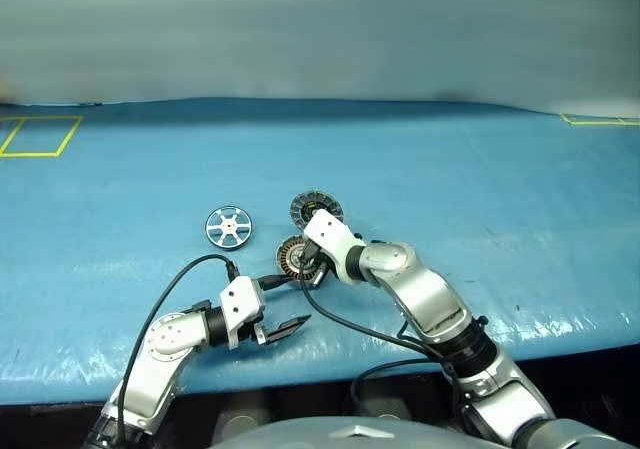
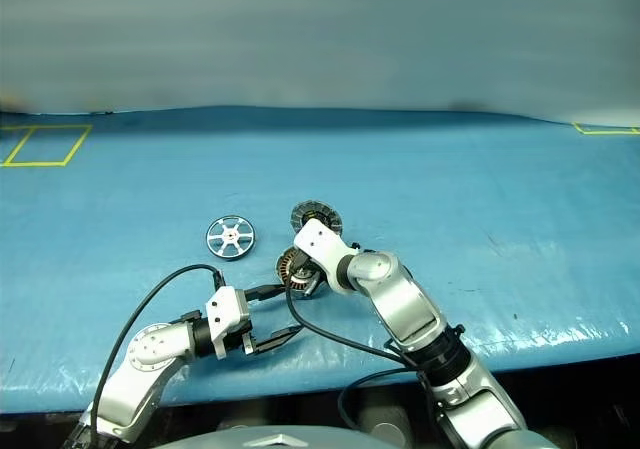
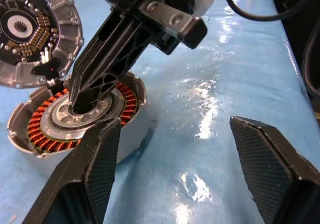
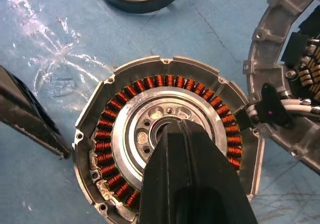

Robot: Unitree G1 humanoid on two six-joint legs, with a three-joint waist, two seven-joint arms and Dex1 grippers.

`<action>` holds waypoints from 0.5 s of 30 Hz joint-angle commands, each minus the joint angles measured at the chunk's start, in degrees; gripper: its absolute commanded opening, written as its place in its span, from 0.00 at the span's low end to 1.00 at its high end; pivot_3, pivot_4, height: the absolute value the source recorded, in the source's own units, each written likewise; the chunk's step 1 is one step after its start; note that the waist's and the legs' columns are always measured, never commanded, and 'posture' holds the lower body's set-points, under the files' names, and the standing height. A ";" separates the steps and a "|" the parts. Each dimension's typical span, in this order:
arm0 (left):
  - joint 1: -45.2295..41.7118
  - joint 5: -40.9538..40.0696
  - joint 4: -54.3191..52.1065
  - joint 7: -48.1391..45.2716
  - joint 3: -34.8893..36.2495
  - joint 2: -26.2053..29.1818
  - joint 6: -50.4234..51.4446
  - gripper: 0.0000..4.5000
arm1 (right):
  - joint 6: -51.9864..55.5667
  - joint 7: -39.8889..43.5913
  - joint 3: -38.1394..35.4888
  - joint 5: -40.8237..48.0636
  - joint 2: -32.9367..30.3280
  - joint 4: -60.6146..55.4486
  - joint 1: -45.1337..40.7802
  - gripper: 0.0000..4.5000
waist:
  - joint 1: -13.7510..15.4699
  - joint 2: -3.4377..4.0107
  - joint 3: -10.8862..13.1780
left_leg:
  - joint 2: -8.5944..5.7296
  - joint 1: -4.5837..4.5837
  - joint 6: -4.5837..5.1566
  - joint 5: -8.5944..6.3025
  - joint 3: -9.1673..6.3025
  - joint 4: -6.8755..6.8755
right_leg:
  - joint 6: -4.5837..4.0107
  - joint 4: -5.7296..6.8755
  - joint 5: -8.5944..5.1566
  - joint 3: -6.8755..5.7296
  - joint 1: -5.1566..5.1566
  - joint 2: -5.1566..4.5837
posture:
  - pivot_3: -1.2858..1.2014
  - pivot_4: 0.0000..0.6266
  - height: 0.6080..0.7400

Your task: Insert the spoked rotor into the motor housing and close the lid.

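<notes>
Though lidded open: one housing (image 4: 165, 134), one rotor (image 1: 228, 227).

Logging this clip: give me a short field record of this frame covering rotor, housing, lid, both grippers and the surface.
spoked rotor: lying flat on the blue table cover, apart from the housing, untouched
motor housing: open, copper windings exposed, no rotor inside
lid: swung open, lying beside the housing, inner face up
right gripper: shut, tips at the housing's centre hole
left gripper: open, holding nothing, just short of the housing
</notes>
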 commanded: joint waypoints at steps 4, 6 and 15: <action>0.44 -0.46 -2.24 -0.06 0.09 0.32 -0.07 0.83 | 10.24 -2.78 4.36 0.10 -2.24 10.16 4.63 0.00 | 0.05 0.31 -0.22 | 0.00 0.05 -0.03 -0.02 -0.04 -0.01 | 0.01 0.00 -0.01 -0.44 0.00 -0.35 | 0.52 0.24 1.00; 0.34 -0.42 -2.36 0.16 0.23 0.28 0.00 0.83 | 11.36 -4.33 2.62 0.64 -0.96 11.08 4.46 0.00 | 0.04 0.49 -0.35 | 0.00 0.06 -0.04 -0.02 -0.04 -0.03 | 0.02 0.00 -0.01 -0.71 0.00 -0.56 | 0.52 0.24 1.00; 1.33 0.11 -3.38 0.77 -0.30 0.55 0.15 0.83 | -5.41 -1.67 -7.98 10.08 2.88 -2.09 7.68 0.00 | 0.14 0.49 0.22 | 0.04 -0.13 -0.20 -0.12 -0.21 -0.10 | 0.02 -0.07 -0.02 -1.89 -0.12 -1.09 | 0.52 0.24 1.00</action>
